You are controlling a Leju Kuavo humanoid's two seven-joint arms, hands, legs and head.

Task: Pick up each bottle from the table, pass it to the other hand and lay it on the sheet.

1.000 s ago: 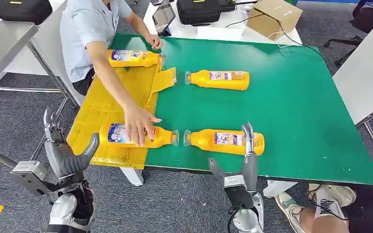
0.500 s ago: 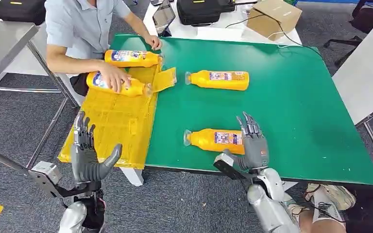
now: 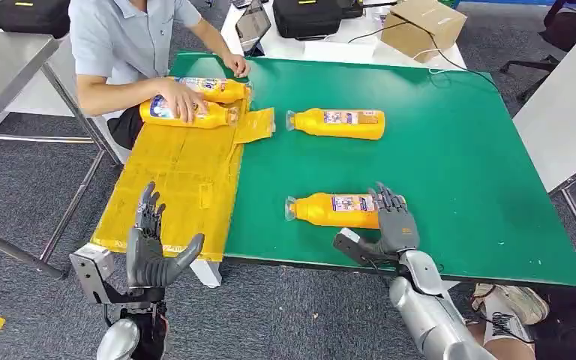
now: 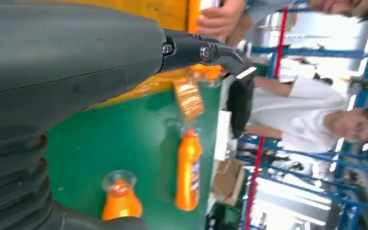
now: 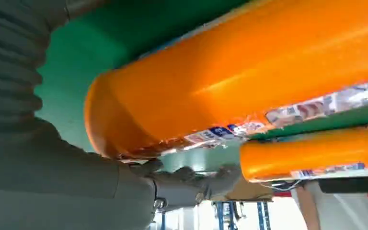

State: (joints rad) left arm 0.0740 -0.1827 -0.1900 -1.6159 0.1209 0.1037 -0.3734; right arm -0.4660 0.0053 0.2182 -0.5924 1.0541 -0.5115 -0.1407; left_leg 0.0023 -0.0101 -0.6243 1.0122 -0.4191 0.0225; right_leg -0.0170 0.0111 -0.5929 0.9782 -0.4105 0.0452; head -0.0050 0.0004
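Note:
An orange bottle [image 3: 330, 210] lies on its side on the green table [image 3: 457, 172], near the front edge, its cap toward the yellow sheet [image 3: 172, 172]. My right hand [image 3: 394, 225] lies over its base end with the fingers spread across the bottle and the thumb held apart on the near side. That bottle [image 5: 230, 81] looms close in the right wrist view. A second orange bottle [image 3: 341, 122] lies farther back. My left hand [image 3: 154, 251] is open and holds nothing, at the sheet's near edge. Two more bottles [image 3: 195, 101] lie at the sheet's far end.
A person sits at the table's far left, one hand [image 3: 180, 106] on a bottle on the sheet, the other at the table's back edge. A cardboard box [image 3: 424, 26] and black cases stand beyond the table. Someone's feet [image 3: 510, 304] are near the right front corner.
The person carried a bottle from the sheet's near end to its far end. My right hand moved forward onto the near bottle's base. My left hand came down and right to the sheet's edge.

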